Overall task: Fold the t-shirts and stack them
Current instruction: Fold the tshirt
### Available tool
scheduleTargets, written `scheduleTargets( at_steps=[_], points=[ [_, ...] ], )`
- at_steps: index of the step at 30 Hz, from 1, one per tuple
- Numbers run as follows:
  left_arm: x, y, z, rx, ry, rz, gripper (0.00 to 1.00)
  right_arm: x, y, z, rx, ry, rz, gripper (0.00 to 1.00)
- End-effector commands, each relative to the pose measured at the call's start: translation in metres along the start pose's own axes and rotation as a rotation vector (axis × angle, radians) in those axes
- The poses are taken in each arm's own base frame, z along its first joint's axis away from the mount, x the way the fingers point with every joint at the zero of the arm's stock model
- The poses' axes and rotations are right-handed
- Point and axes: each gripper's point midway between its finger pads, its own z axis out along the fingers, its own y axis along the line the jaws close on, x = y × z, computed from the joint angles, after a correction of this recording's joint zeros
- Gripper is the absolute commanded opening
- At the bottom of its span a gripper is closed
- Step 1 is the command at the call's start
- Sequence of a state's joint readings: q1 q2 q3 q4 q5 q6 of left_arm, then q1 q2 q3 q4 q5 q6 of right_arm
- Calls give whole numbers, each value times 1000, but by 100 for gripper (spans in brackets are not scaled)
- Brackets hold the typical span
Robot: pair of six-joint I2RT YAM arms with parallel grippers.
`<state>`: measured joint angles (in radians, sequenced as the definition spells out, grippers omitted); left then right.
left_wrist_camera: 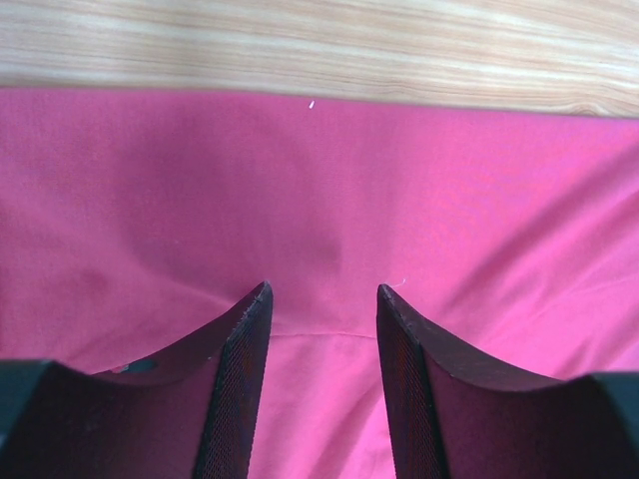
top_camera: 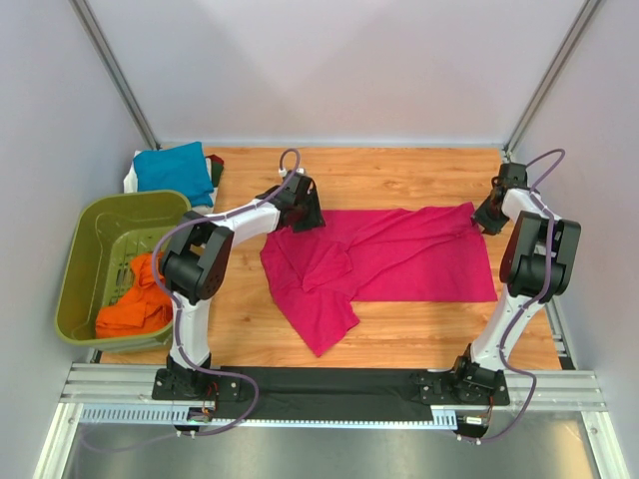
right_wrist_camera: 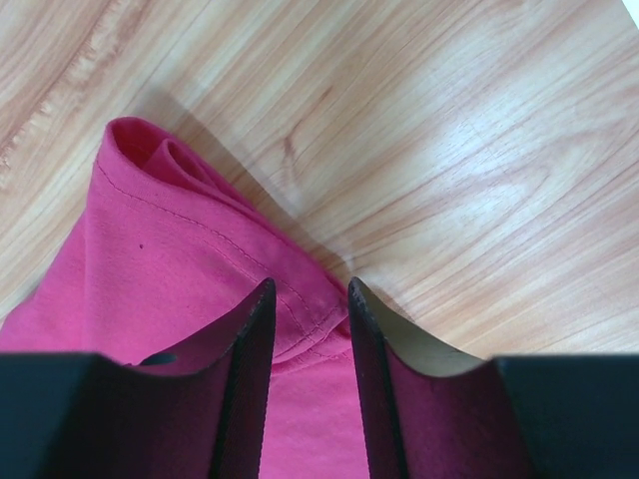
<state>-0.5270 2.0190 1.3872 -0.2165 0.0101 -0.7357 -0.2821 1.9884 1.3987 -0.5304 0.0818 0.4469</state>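
Magenta t-shirt: lies mid-table; right part flat, left part rumpled, with one flap pointing toward the near edge.
Near margin: bare wood of the table lies between shirt and arm bases, leaving room to draw cloth nearward.
Orange t-shirts: heaped in the olive basket at left, well apart from the work.
Left gripper: at the shirt's far-left edge; jaws moderately wide over flat cloth, nothing seen pinched.
Right gripper: at the far-right corner; jaws narrow, astride the stitched hem, no firm pinch visible.
Step in hand: judged as seizing the far edge at both ends, to spread the shirt or begin the first fold.
Next move: probably both jaws must pinch cloth, then lift and travel together so the rumpled left side does not drag.
Far margin: a strip of bare wood lies beyond the shirt; the side wall stands near the right arm.
Teal t-shirt: far-left corner, just beyond the basket.
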Motion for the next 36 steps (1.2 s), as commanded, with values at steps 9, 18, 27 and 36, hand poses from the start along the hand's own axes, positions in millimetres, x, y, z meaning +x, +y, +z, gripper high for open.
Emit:
scheduleTargets(
  at_steps=[9, 18, 27, 36],
  points=[
    [7, 9, 7, -28, 18, -26, 54, -3, 2, -1, 3, -11, -10, 12],
    [9, 22, 15, -84, 4, -70, 55, -15, -2, -20, 29, -43, -35, 0],
    [18, 36, 19, -127, 11, -122, 55, -28, -9, -46, 64, -92, -52, 0],
    [18, 39, 19, -136, 7, -126, 55, -32, -12, -53, 82, -91, -62, 0]
  ],
)
